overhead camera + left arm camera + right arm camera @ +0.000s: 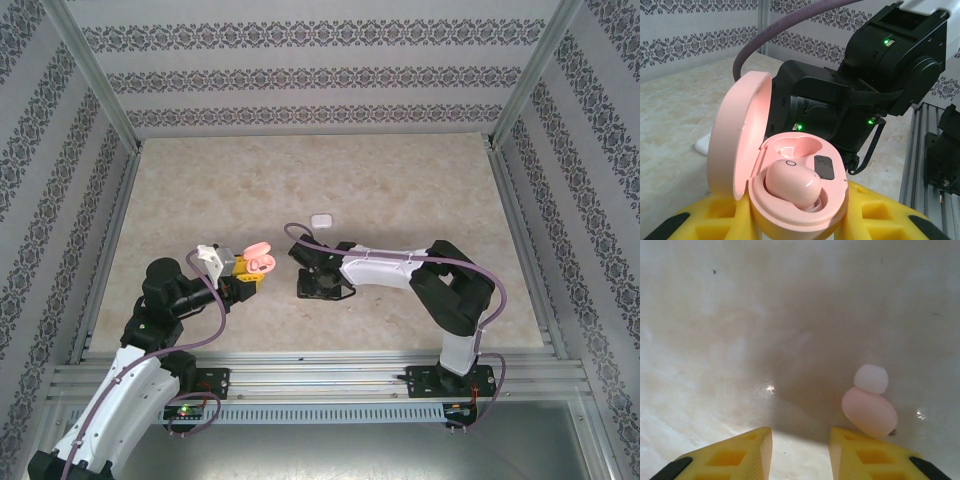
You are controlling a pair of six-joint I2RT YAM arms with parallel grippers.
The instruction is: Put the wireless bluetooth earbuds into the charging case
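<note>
The loose earbud (869,411), pale pink with a white tip, lies on the table (400,190) just ahead of the right gripper (801,437). It sits off toward one yellow finger rather than centred in the gap. That gripper's jaws stand apart and hold nothing. The left gripper (247,273) is clamped on the pink charging case (840,197), whose lid (737,140) is swung up. A seated earbud (792,185) fills one socket; the second socket (792,147) is vacant.

Step in hand, by my judgement: pick up the loose earbud.
- Shift the right gripper sideways until the bud is centred.
- Descend, then close gently; the rounded shell would likely slip from an off-centre pinch.

A small white object (322,219) lies farther out, well apart. The right arm's black body stands close behind the case, and the raised lid may narrow the approach to the vacant socket.
</note>
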